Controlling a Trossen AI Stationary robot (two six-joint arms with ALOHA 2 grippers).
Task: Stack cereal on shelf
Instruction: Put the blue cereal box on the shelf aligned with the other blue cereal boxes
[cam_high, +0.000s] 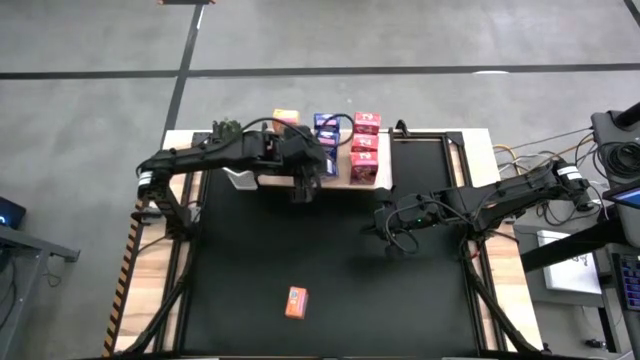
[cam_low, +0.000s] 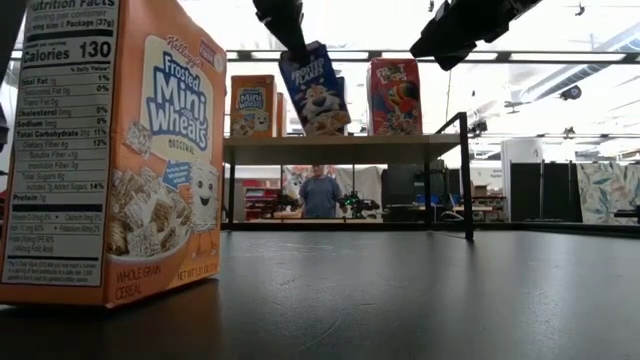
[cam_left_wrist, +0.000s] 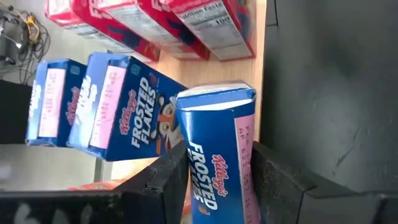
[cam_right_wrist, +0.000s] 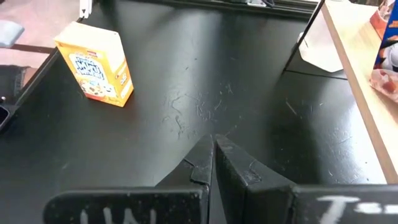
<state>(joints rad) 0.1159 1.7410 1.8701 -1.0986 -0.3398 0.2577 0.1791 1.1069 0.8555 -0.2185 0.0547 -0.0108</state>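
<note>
The wooden shelf (cam_high: 340, 180) stands at the mat's far side. It bears orange boxes (cam_high: 286, 118), blue boxes (cam_left_wrist: 124, 106) and red boxes (cam_high: 364, 148). My left gripper (cam_high: 305, 185) is over the shelf's near edge, shut on another blue cereal box (cam_low: 315, 90). One orange box (cam_high: 296, 301) stands upright on the black mat near the table's front. My right gripper (cam_high: 385, 225) is shut and empty above the mat, to the right of the shelf's near edge; its closed fingers (cam_right_wrist: 213, 165) point at bare mat. My left gripper pinches the blue box's two broad faces (cam_left_wrist: 186, 168) between its two fingers, at the box's upper end (cam_low: 300, 55). The fingers come from above, pointing down. The box hangs tilted below them, its lower end (cam_low: 330, 128) just above the shelf top; whether it touches, I cannot tell.
A black frame post (cam_low: 466, 175) stands at the shelf's right end. A green plant (cam_high: 225, 128) sits at the shelf's far left. A white piece (cam_high: 240, 178) lies by the shelf's near left. Bare mat (cam_high: 400, 290) lies between the shelf and the lone orange box.
</note>
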